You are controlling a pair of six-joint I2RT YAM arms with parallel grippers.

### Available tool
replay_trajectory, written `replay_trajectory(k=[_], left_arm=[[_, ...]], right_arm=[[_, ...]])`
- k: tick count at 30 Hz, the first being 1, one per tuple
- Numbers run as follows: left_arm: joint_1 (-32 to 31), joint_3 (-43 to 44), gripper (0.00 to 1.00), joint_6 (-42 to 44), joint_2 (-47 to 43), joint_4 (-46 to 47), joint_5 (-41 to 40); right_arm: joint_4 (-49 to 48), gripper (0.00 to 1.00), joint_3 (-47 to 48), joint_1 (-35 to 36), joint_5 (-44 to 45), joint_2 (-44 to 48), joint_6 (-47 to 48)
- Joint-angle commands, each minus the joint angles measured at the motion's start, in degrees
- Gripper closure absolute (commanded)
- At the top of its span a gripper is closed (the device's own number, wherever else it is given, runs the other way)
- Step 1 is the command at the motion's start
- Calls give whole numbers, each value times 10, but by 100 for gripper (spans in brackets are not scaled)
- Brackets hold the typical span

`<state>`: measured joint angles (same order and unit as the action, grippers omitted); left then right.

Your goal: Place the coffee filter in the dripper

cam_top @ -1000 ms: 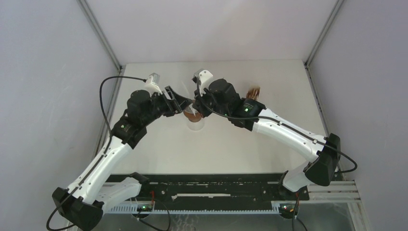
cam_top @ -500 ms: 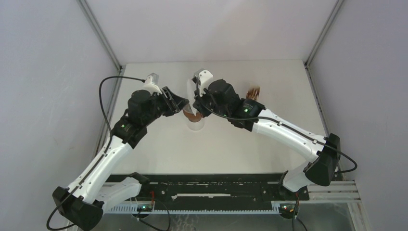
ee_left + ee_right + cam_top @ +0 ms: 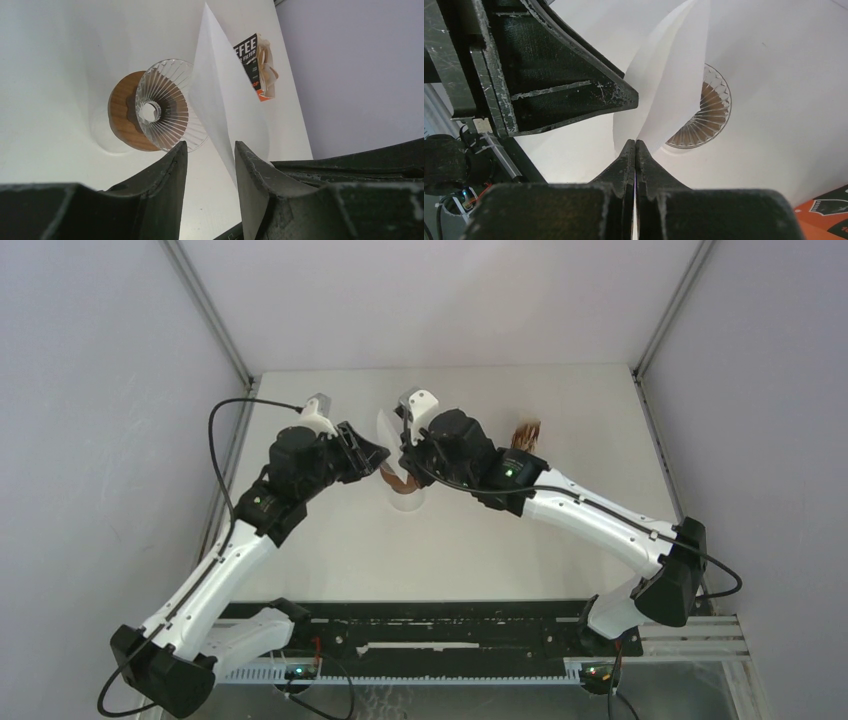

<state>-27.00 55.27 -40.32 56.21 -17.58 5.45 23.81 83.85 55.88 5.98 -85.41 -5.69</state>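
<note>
The dripper [image 3: 402, 488] stands mid-table [image 3: 450, 555], with the coffee filter [image 3: 383, 428] above it toward 12 o'clock. The filter box [image 3: 527, 430] lies at the dripper's 2 o'clock, well apart.

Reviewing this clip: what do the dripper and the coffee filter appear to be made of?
The dripper looks like clear glass or plastic, glossy, with radial ribs that catch the light. It sits in a matte brown collar with what seems a wood-like grain. The coffee filter looks like thin, matte white paper: it holds a sharp crease and shows a very thin edge.
</note>
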Motion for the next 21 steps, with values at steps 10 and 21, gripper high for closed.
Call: replay_trajectory(k=[10,21], left_arm=[[-4,77,69,47,24,-46,-28],[-4,122,89,98,44,-136,-64]], right_arm=[[-6,100,29,10,12,-10,3],[16,100,33,-17,12,-9,-27]])
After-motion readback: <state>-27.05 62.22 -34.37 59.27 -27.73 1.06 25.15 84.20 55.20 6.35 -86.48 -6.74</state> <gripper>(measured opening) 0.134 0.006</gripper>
